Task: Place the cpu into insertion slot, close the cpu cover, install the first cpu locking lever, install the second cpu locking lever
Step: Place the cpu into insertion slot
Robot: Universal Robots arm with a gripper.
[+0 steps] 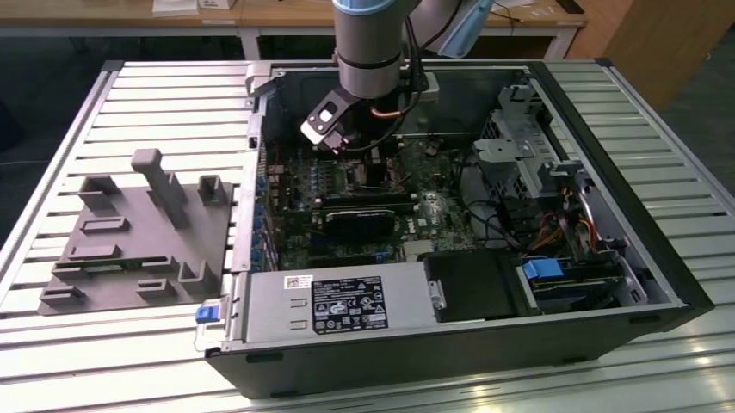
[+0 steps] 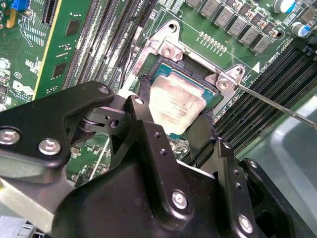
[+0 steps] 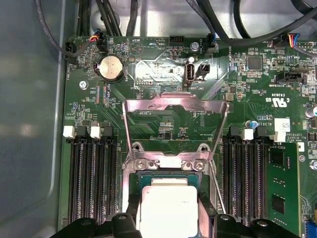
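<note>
My gripper point(image 2: 174, 110) is low over the green motherboard point(image 3: 89, 99), inside the open computer case point(image 1: 460, 344). Its two black fingers point(image 2: 143, 96) are shut on opposite edges of the cpu point(image 3: 168, 208), a flat silver-grey square. The cpu sits level in the insertion slot point(image 3: 168, 174), whose dark edge shows around it in both wrist views. The cpu cover point(image 3: 173, 102), a thin silver frame, stands swung up off the slot, and the board shows through its window. A thin wire locking lever point(image 2: 277, 106) sticks out unlatched beside the slot.
Long black memory slots point(image 3: 94, 178) run along both sides of the socket. Cables point(image 3: 104, 20) hang near the board's edge. The exterior view shows a drive cage point(image 1: 540, 163), a power supply point(image 1: 333, 310) and a grey fixture point(image 1: 138, 232) on the slatted table at its left.
</note>
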